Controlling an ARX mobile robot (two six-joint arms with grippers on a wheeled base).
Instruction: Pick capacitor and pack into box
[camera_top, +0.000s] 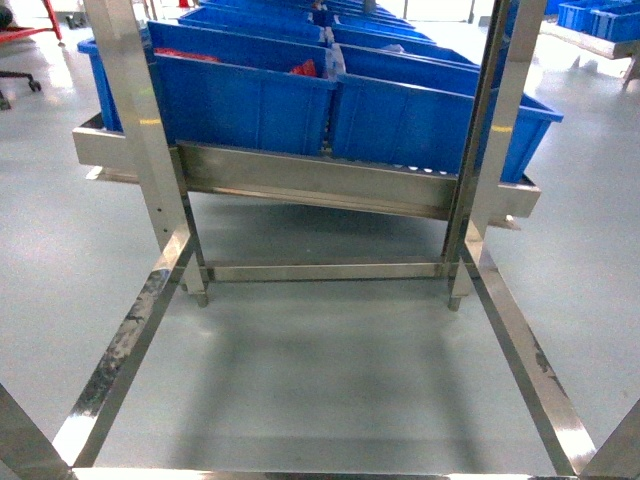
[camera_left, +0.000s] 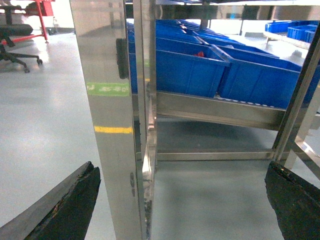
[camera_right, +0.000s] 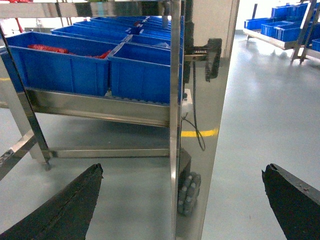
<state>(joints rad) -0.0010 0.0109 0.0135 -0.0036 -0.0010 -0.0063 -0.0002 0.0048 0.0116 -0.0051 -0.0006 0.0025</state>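
No capacitor can be made out, and the box is out of view. My left gripper (camera_left: 181, 165) is open, its dark fingertips (camera_left: 75, 200) far apart, with a steel post (camera_left: 110, 125) and bare floor between them. My right gripper (camera_right: 182, 166) is open as well, straddling another steel post (camera_right: 200, 125), and holds nothing. Neither gripper shows in the head view. Ahead, blue bins (camera_top: 250, 110) sit in rows on a steel shelf (camera_top: 320, 185). Some hold red items (camera_right: 47, 48), too small to identify.
A steel rack frame surrounds me, with its crossbar (camera_top: 320, 270) low ahead and its rails (camera_top: 120, 360) running back along the floor on both sides. A second blue bin (camera_top: 430, 125) sits right of the first. More bins (camera_right: 280, 27) stand far right. An office chair (camera_left: 12, 30) stands far left.
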